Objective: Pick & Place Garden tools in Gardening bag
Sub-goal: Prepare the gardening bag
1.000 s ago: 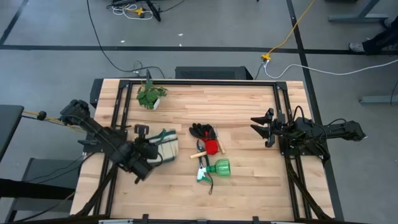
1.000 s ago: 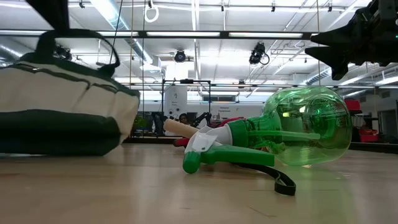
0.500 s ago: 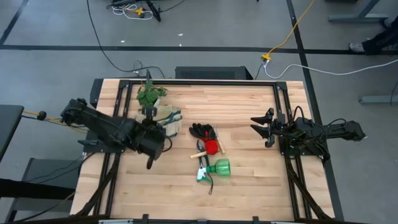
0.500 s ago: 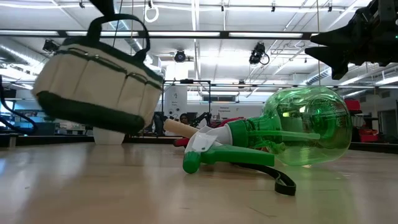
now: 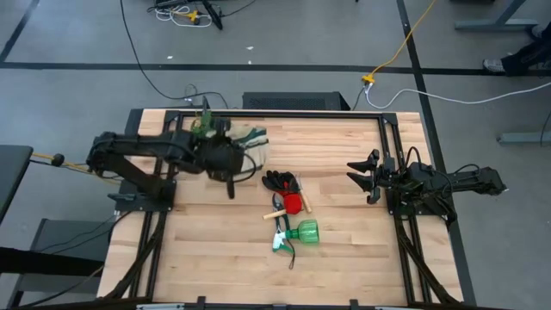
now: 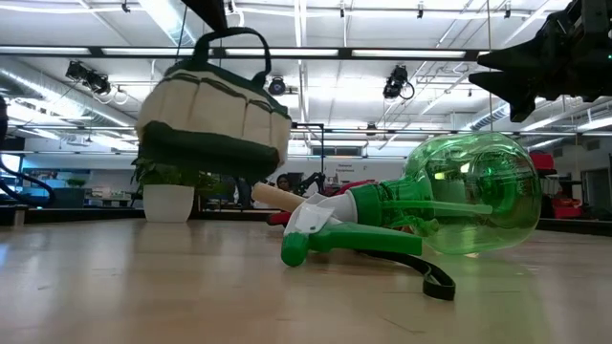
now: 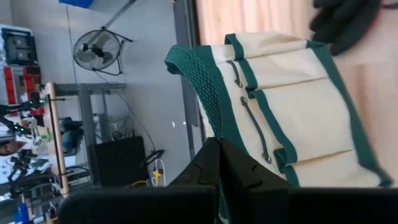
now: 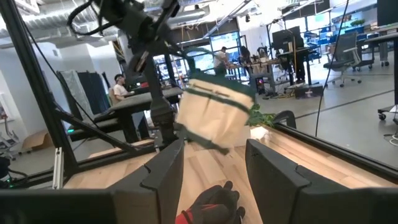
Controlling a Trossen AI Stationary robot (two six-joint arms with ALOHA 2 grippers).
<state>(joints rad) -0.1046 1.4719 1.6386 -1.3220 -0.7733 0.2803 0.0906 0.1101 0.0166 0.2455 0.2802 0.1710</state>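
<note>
The gardening bag [image 6: 214, 115] is held clear of the table [image 5: 344, 258], hanging by a green loop handle [image 7: 205, 93] that is pinched between the closed fingers of the left gripper [image 7: 219, 163], near the potted plant [image 5: 204, 126] at the far left side; nothing can be seen packed into it yet. All the tools are left to be packed and lie together mid-table: the green spray bottle [image 5: 299, 232], black gloves [image 5: 282, 182], pruning shears [image 5: 286, 245] and two wooden-handled hand tools [image 5: 290, 204]. The right gripper [image 5: 368, 178] is parked at the right edge, fingers spread and empty.
</note>
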